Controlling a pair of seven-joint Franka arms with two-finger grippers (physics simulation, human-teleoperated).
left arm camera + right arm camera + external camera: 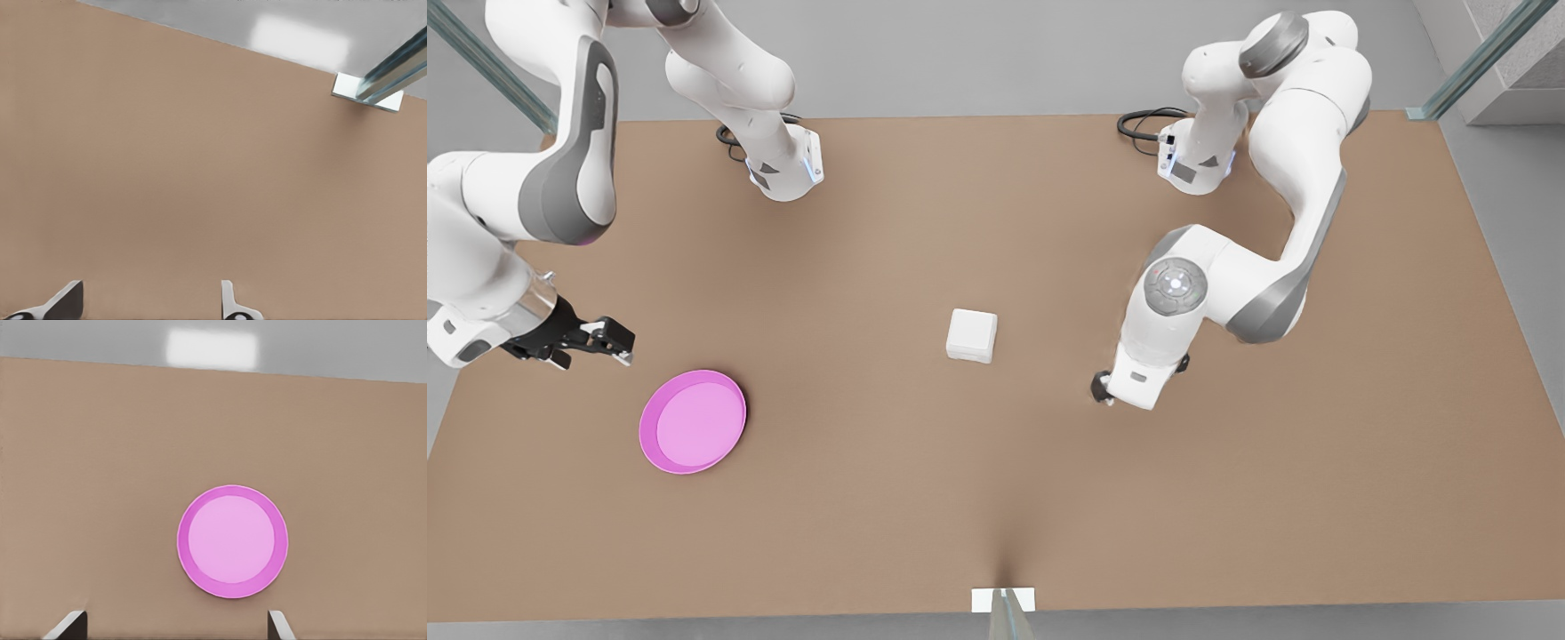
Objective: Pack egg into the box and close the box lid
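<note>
1. front view: small white square box [971,335] sits mid brown table [996,498], lid looks down, so the carton reads as closed. round pink plate [693,421] lies toward the front view's left and is bare. no egg to be seen anywhere, possibly already inside the box, can't confirm. right gripper [596,340] hangs just beside the plate at the front view's left, nothing in it. left gripper [1103,388] points down near the box on the front view's right, mostly hidden under its wrist.
2. left wrist view: bare table under the left gripper [150,303]; both fingertips [65,300] well apart, holding nothing.
3. right wrist view: right gripper [175,625] spread wide and unloaded, pink plate [232,588] ahead of it.
4. handling, my read: box is light, thin-walled, will slide or dent. pinch gently across opposite side walls, or press the lid flat from above. an egg would be smooth and fragile: low force, grip across its short axis.
</note>
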